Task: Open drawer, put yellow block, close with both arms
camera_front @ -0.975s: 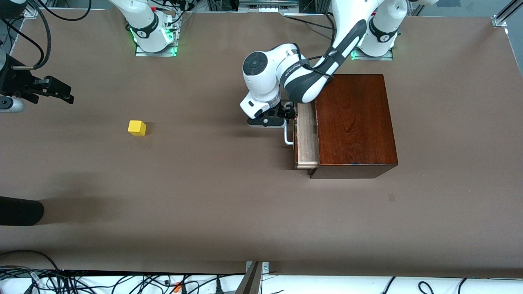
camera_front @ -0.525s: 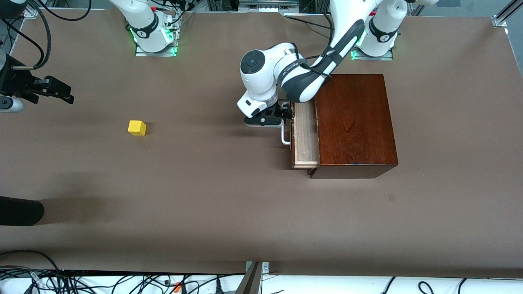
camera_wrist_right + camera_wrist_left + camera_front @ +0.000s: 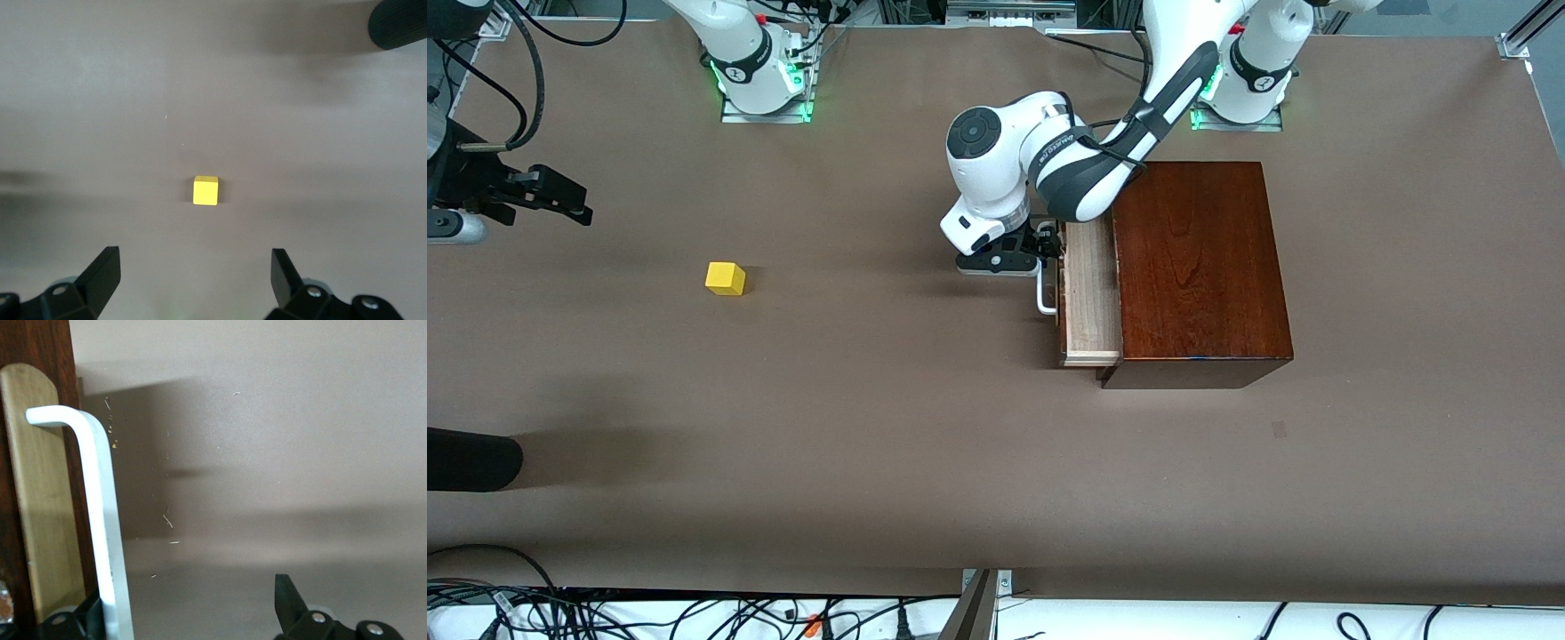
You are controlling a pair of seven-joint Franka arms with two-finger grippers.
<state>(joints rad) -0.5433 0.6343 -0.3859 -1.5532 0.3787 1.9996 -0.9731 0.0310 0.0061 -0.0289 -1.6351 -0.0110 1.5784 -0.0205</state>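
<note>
Yellow block (image 3: 725, 277) (image 3: 205, 191), a small matte cube, sits alone on the brown table (image 3: 925, 444) toward the right arm's end, well apart from the box, with bare surface on all sides. Drawer (image 3: 1089, 293) is partly out of the glossy dark mahogany box (image 3: 1196, 267); a strip of pale wood tray shows, its inside partly hidden under the left arm. White bar handle (image 3: 1042, 293) (image 3: 100, 520) is on the drawer front, which faces the right arm's end, with free table in front of it.

Left gripper (image 3: 1045, 244) (image 3: 187, 593) is at the handle, jaws wide. The bar lies just inside one finger (image 3: 80, 620) and the other finger stands well clear of it; real contact is hard to make out. In the left wrist view the handle's lower part is cut off.

Right gripper (image 3: 569, 200) (image 3: 195, 252) hangs over the table at the right arm's end, jaws spread wide and holding nothing, with the block in sight below it. Most of that arm is cut off at the front view's edge.

A black rounded object (image 3: 471, 458) (image 3: 400, 23), cut off and unidentifiable, lies nearer the front camera than the block.
</note>
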